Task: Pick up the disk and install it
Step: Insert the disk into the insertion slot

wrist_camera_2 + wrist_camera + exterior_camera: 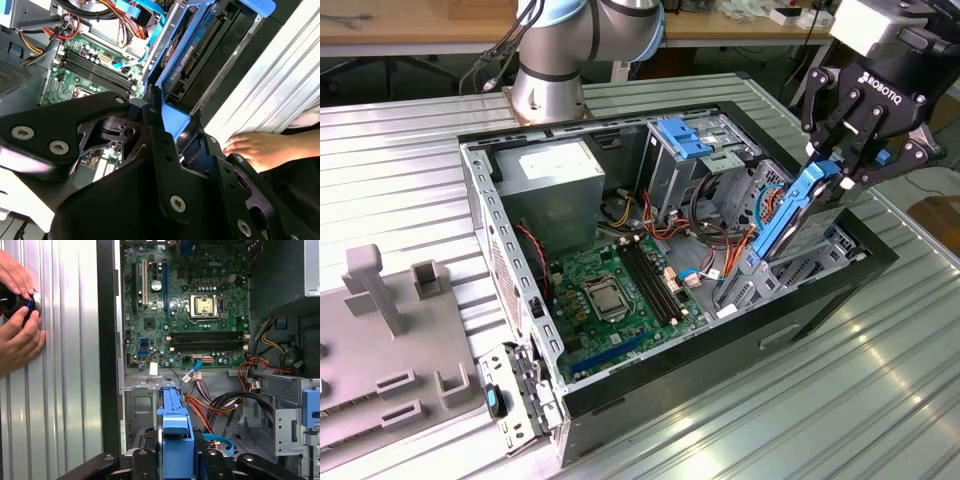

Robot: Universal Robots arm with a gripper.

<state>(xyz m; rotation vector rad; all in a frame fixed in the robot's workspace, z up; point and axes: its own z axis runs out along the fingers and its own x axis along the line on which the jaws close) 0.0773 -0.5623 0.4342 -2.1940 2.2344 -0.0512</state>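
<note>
One disk (798, 215), with its blue frame, stood tilted on edge at the exterior view's right. Its lower end was down inside the single open computer case (480, 200) and its top was clamped tight in the one gripper (842, 168). One green motherboard (612, 290) sat mid-frame beside it, with one grey power supply (555, 170) toward the upper left. A person's two hands (20, 337) were on the ribbed table (840, 400), just outside the case.

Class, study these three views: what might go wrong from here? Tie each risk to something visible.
The disk, tilted in the claw with its lower end at the drive bay, may jam or slip. Loose cables beside the bay may get pinched. A person's hands rest beside the case; the arm might strike them.
</note>
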